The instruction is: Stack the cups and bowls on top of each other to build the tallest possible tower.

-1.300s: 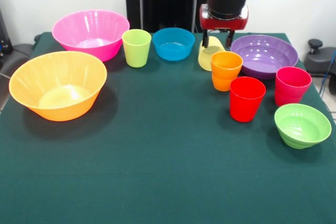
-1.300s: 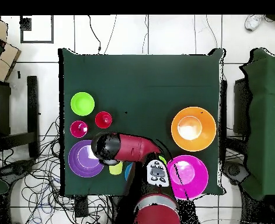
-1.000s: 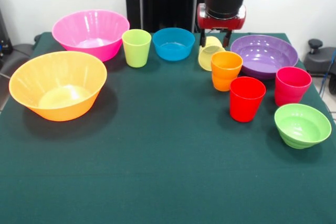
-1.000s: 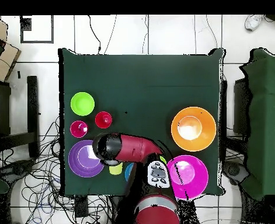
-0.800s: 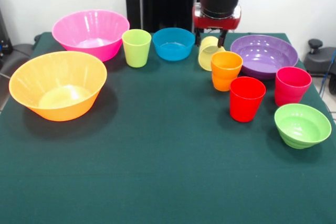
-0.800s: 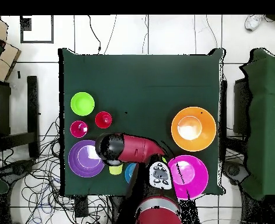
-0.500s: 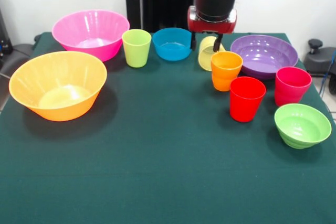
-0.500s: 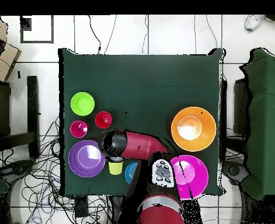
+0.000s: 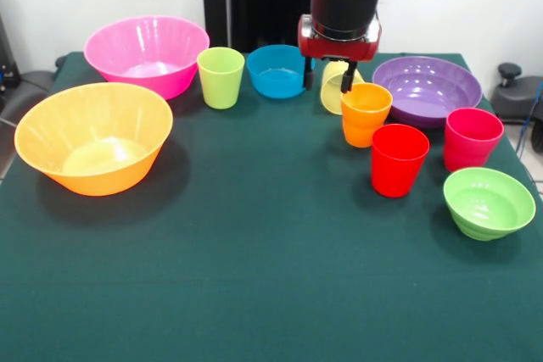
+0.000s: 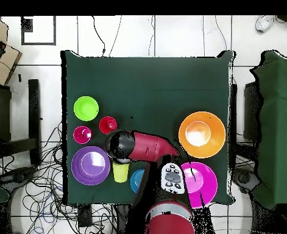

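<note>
My gripper (image 9: 327, 82) hangs open over the pale yellow cup (image 9: 334, 93), which lies on its side between the blue bowl (image 9: 278, 69) and the purple bowl (image 9: 427, 89). One fingertip (image 9: 346, 84) is in front of that cup, the other (image 9: 307, 77) to its left. The orange ribbed cup (image 9: 366, 113) stands just in front. The red cup (image 9: 399, 158), pink-red cup (image 9: 472, 137) and light green bowl (image 9: 488, 201) stand to the right. The lime green cup (image 9: 221, 77) stands on the left. Nothing is stacked.
The pink bowl (image 9: 146, 52) and the orange bowl (image 9: 93, 135) stand at the left. In the overhead view my arm (image 10: 142, 147) covers the orange and lime green cups; the yellow cup (image 10: 120, 172) and purple bowl (image 10: 91, 165) show beside it.
My gripper has moved left in the front view, from beside the purple bowl to over the lying yellow cup. No cup or bowl has moved.
</note>
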